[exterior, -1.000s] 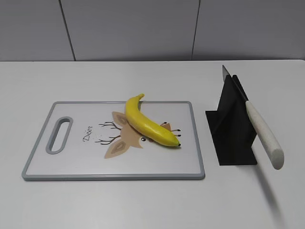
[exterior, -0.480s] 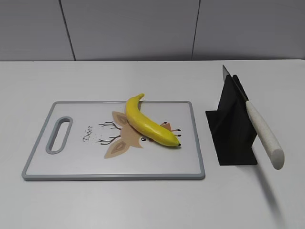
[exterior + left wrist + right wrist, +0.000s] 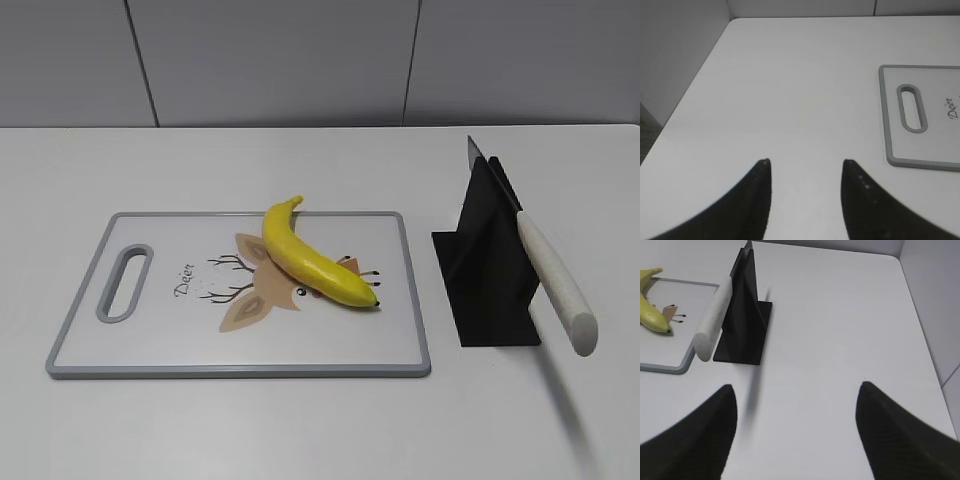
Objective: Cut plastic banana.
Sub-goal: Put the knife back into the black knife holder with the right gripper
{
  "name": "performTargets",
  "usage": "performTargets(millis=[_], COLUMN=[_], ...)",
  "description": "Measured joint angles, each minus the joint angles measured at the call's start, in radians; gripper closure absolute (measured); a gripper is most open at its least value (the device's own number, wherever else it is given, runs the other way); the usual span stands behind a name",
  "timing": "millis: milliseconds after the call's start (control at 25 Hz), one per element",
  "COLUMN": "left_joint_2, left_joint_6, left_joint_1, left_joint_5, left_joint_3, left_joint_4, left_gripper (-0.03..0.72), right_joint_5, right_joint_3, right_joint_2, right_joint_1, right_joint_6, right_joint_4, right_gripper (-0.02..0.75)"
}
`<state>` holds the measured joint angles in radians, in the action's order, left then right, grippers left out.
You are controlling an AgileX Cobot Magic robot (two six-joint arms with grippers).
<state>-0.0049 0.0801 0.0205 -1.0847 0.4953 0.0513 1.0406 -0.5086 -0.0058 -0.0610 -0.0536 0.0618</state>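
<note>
**Both grippers open and empty over the table**

The left gripper (image 3: 805, 165) has its jaws moderately apart, holding nothing. The right gripper (image 3: 795, 390) is spread wide — also empty, above bare white table (image 3: 300, 430). The glossy, curved yellow plastic banana (image 3: 310, 258) lies diagonally on the grey-rimmed white cutting board (image 3: 150, 345), whole — well apart from both.

Glossy yellow plastic banana (image 3: 312, 260), dark tip; white cutting board (image 3: 330, 335), grey rim, tan deer print; black knife stand (image 3: 487, 270); off-white knife handle (image 3: 556, 282); white counter (image 3: 300, 430).
</note>
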Motion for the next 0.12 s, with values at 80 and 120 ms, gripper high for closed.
performTargets(millis=[80,120], left_joint_2=[0.000,0.000], left_joint_6=[0.000,0.000], left_joint_1=[0.000,0.000], left_joint_5=[0.000,0.000], left_joint_3=[0.000,0.000], left_joint_4=[0.000,0.000], left_gripper=[0.239,0.239], right_joint_5=[0.000,0.000], right_joint_3=[0.000,0.000], right_joint_2=[0.000,0.000], right_joint_1=[0.000,0.000], right_joint_6=[0.000,0.000], right_joint_4=[0.001,0.001], right_gripper=[0.163,0.163])
